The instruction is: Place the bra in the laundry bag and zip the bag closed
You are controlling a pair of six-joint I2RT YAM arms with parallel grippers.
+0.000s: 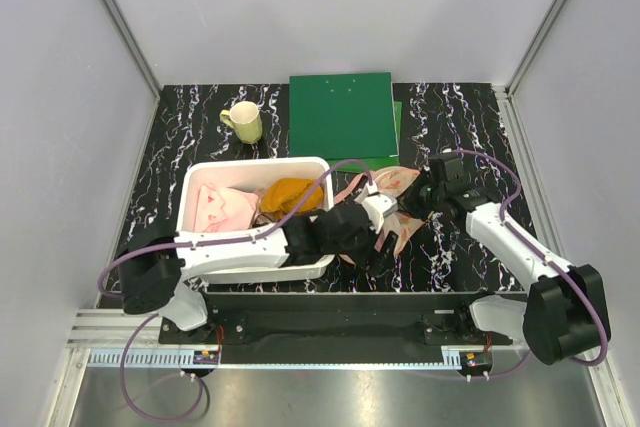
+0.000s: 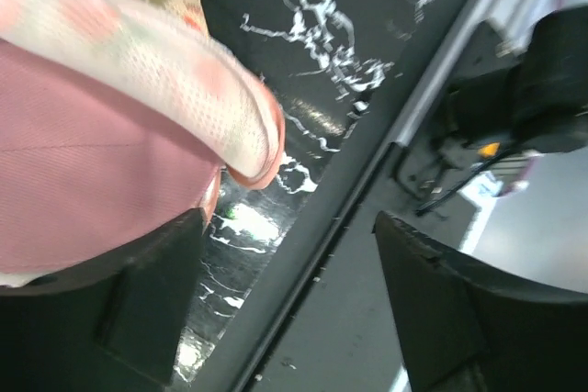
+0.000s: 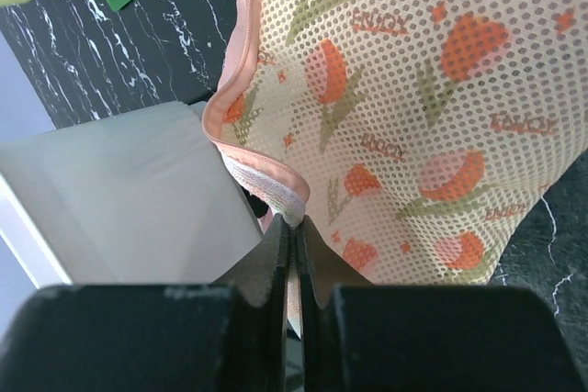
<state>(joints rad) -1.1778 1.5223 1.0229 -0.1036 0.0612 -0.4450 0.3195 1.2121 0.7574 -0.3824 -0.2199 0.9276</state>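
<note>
Pinching the pink zipper rim [image 3: 213, 122] of the cream tulip-print mesh laundry bag [image 3: 413, 117] at mid-table, the right gripper [image 3: 292, 227] steadies it while the spread left gripper [image 2: 287, 227] flanks its dusty-pink fabric side, so opening it for the bra looks next.

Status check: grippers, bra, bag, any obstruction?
Left gripper open beside the laundry bag. Right gripper shut on laundry bag zipper edge. Bra not in the bag yet, bag not zipped. White bin close by, not blocking.

We see bright, even light with soft shadows; glare spots the table [image 2: 248, 227] in the left wrist view, where the bag [image 2: 184, 80] blurs.
</note>
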